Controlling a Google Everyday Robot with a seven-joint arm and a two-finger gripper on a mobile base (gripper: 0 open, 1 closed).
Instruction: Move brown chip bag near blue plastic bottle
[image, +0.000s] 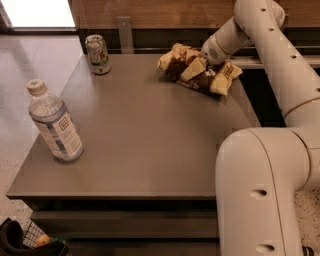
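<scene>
The brown chip bag (197, 72) lies crumpled at the far right of the grey table (150, 130), dark brown with pale yellow ends. My gripper (202, 64) comes down onto the bag's middle from the right, with the wrist just above it. The blue plastic bottle (54, 122), clear with a white cap and a white-and-blue label, stands upright near the table's left edge, far from the bag.
A green-and-white drink can (98, 54) stands at the table's far left corner. My arm's large white base link (260, 195) fills the near right. A wooden wall runs behind the table. A dark basket (25, 242) sits on the floor at the bottom left.
</scene>
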